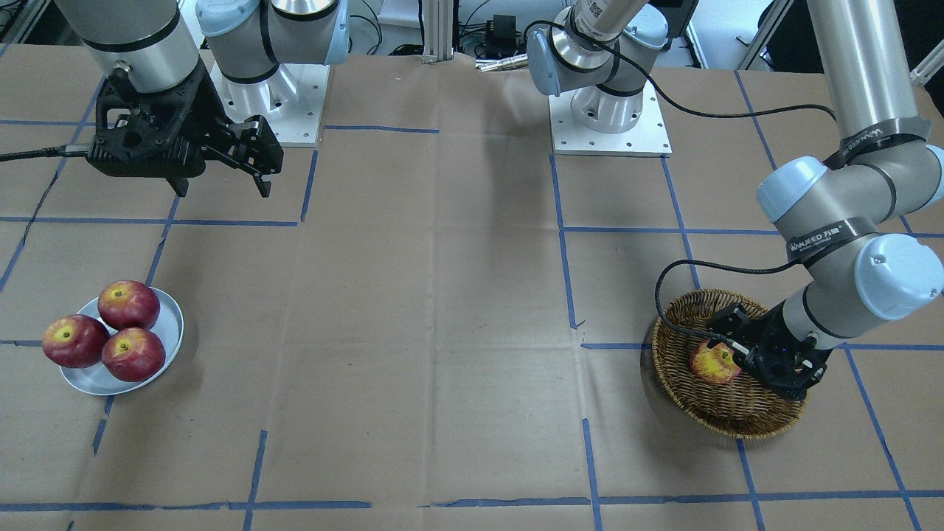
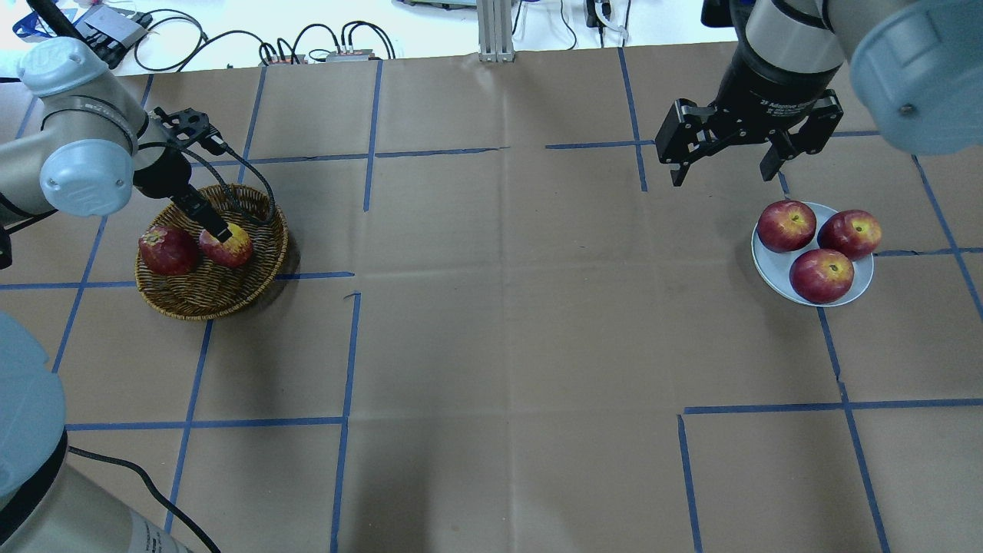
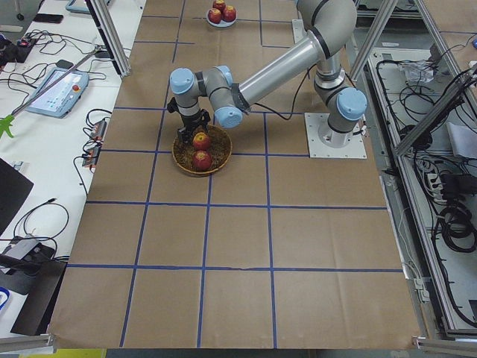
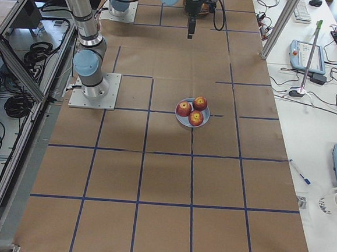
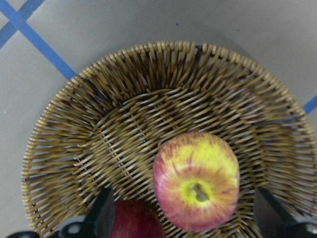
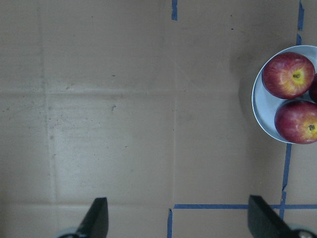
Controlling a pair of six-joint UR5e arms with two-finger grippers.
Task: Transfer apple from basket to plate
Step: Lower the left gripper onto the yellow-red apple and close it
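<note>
The yellow, red-streaked apple lies in the wicker basket at the table's left, beside a dark red apple. My left gripper is above the basket and open. In the left wrist view its fingers stand wide on either side of the apple without touching it. The front view shows the apple at the gripper. The pale plate at the right holds three dark red apples. My right gripper hangs open and empty above the table behind the plate.
The basket and the plate sit at opposite ends of the brown paper-covered table with blue tape lines. The three apples leave little bare plate. The arm bases stand at the table's robot side.
</note>
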